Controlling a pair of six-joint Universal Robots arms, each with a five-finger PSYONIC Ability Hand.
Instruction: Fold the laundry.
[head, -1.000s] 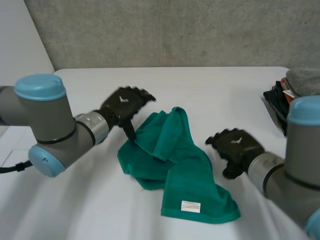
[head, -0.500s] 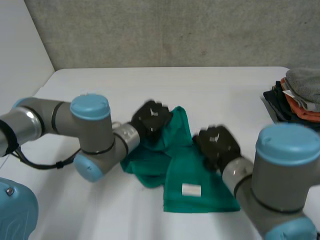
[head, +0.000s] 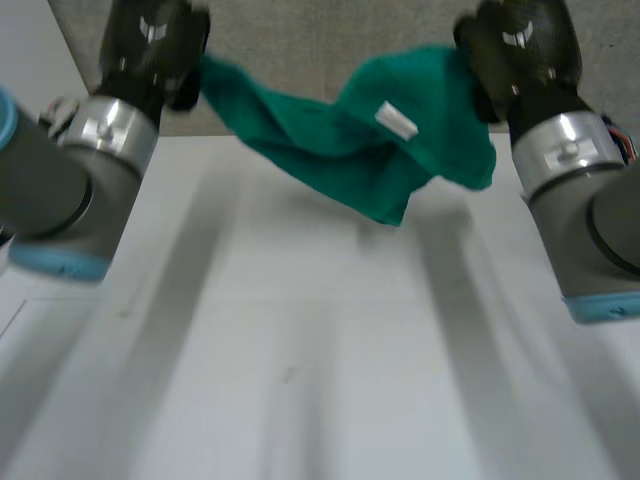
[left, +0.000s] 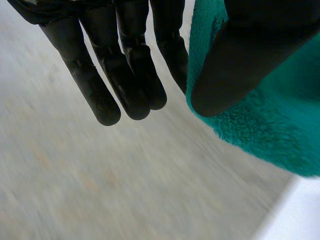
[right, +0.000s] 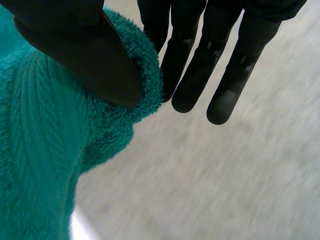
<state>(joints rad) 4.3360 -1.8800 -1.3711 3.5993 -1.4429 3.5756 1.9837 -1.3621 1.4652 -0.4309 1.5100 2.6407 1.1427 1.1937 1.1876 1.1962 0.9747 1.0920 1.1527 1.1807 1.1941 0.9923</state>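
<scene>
The left arm comes up at the tabletop's left edge; the left hand is raised in front of the grey wall beyond the far edge. In the left wrist view its fingers are nearly straight and close together; its thumb presses 1 end of the green towel against the nearest finger, so that end is pinched; the other fingers touch nothing.

The towel is off the white table, stretched in the air between the 2 hands above the far edge of the tabletop. It slopes down from the left hand, sags in a bunched fold about the middle, and climbs to the right hand, where it hangs in a loose lump. A small white label shows on its upper face, nearer the right hand.

The right hand is raised at about the same height as the left, towards the far right corner. In the right wrist view its fingers are straight and side by side; its thumb lies across a rolled edge of the towel and clamps it against the nearest finger, so this hand too has the cloth pinched. The right arm comes up at the tabletop's right edge.
</scene>
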